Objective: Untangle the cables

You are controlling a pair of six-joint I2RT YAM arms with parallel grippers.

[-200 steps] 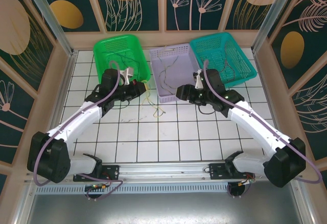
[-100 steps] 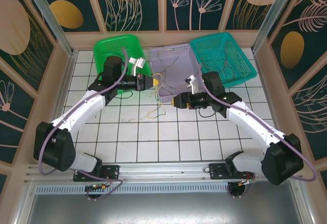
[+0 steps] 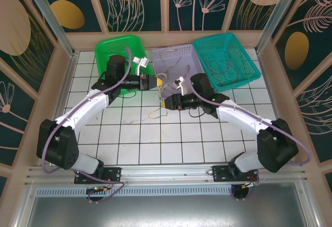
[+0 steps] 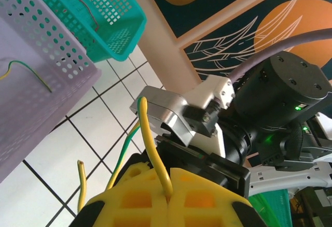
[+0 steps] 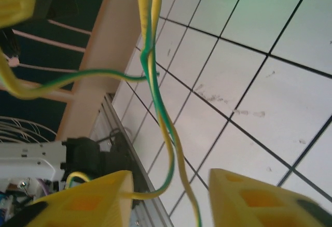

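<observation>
A white tiled tabletop (image 3: 155, 144) spreads across the frame's middle. Dark teal wall panels (image 3: 218, 4) with pale leaves and gold ovals, framed in light wood, line top and sides; a metal rail (image 3: 166, 174) crosses the bottom.

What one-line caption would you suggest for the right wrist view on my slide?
Right gripper, jaws apart, around twisted yellow and green wires hanging above the white tiled table.
</observation>
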